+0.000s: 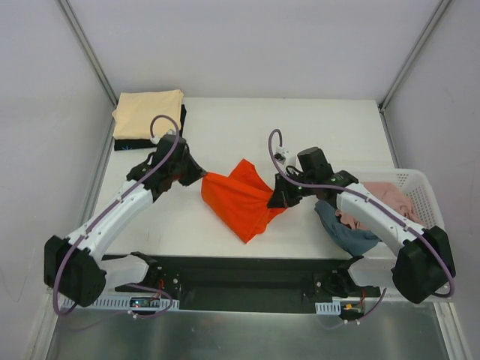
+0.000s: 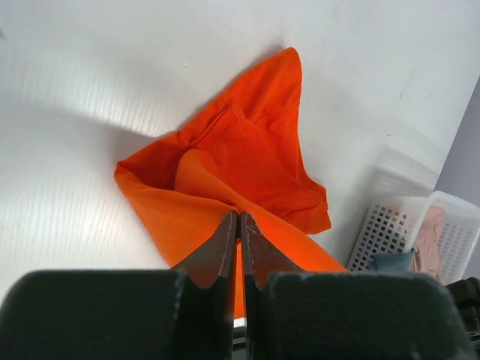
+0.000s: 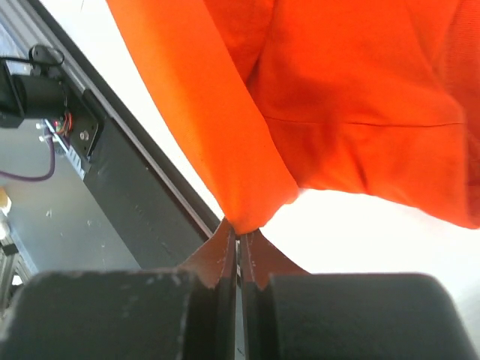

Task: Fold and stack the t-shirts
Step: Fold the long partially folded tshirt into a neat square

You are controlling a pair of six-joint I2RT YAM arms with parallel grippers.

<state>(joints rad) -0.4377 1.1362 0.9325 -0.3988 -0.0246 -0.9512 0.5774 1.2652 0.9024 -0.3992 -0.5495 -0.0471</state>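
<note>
Orange-red t-shirt (image 1: pixel 241 199) is bunched and creased on the white table (image 1: pixel 225 135), left of the white lattice basket (image 1: pixel 420 180), not touching it. It is held at two ends.

The left gripper (image 1: pixel 196 174) is at the cloth edge farthest from the basket. In the left wrist view its jaws are pressed nearly together, with a thin strip of orange pinched between them (image 2: pixel 238 221).

The right gripper (image 1: pixel 276 196) is on the edge nearest the basket. Its jaws are closed tight on a cloth corner at the tips (image 3: pixel 240 229), and the shirt hangs taut from that pinch.

A pink t-shirt (image 1: pixel 390 196) sits inside the basket. A dusty blue t-shirt (image 1: pixel 349 232) is at the basket's left near side; I can't tell if it is in or draped over, because the arm covers it.

Far left of the basket, at the back table corner, a pale yellow t-shirt (image 1: pixel 148 112) lies folded on top of a black t-shirt (image 1: pixel 131 142).
</note>
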